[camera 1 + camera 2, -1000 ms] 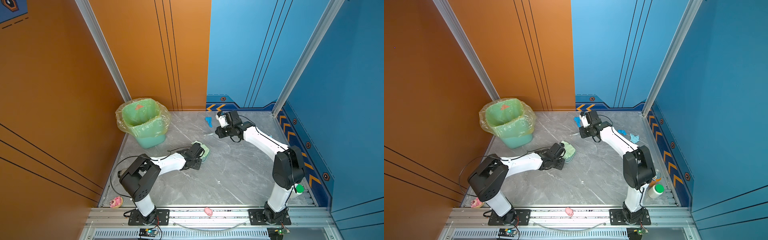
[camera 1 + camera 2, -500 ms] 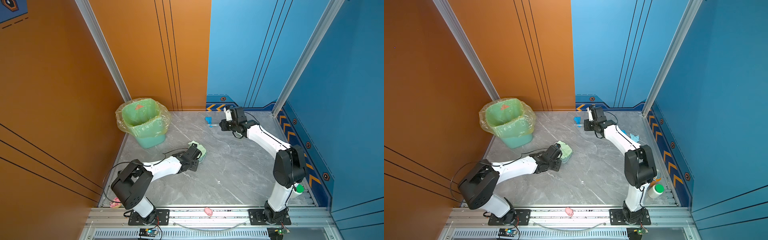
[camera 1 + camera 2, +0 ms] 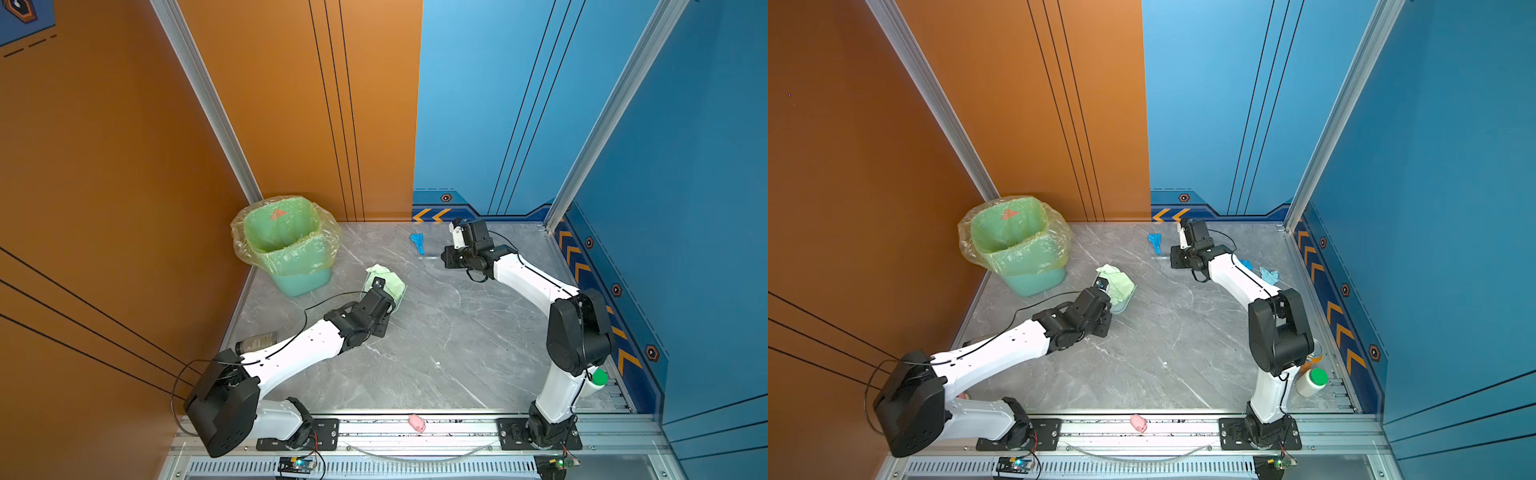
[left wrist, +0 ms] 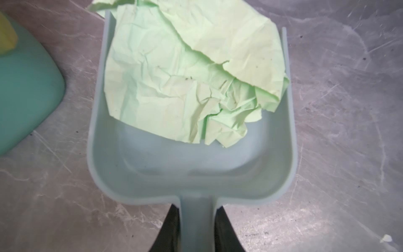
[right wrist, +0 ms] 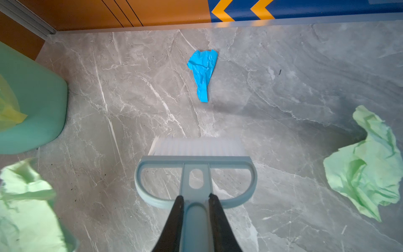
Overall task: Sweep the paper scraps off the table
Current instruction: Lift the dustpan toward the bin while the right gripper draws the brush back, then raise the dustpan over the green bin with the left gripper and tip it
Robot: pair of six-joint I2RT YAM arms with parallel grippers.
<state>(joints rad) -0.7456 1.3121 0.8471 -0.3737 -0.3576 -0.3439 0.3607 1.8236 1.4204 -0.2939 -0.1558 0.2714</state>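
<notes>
Table (image 3: 436, 345): grey marble top, both arms reaching out over it. Green bin (image 3: 305, 281) with a plastic liner stands at the far left corner.

Left gripper (image 4: 197, 206): jaws clenched on the handle of the dustpan (image 4: 196, 165), one finger on each side. The pan sits low beside the bin's base; contact with the table unclear. Its mouth points away from the jaws. Pale green scrap (image 4: 185, 83), large and crumpled, lies inside the pan at the open end and spills over the lip. Bare pan floor separates it from the jaws.

Right gripper (image 5: 196, 196): jaws clamped on the handle of the brush (image 5: 196, 162), bristles turned toward the back wall. Blue scrap (image 5: 204, 69) lies on the table straight ahead of the bristles, apart from them, near the back wall. In both top views this blue scrap (image 3: 417, 242) (image 3: 1154, 242) sits just left of the gripper.

Second pale green scrap (image 5: 368, 165): on the table off to the side of the brush, well clear of the jaws; right wrist view only.

Light blue scraps (image 3: 1268, 275): on the table just beyond the right forearm, in a top view.

Pink pig toy (image 3: 417, 422): on the front rail.
</notes>
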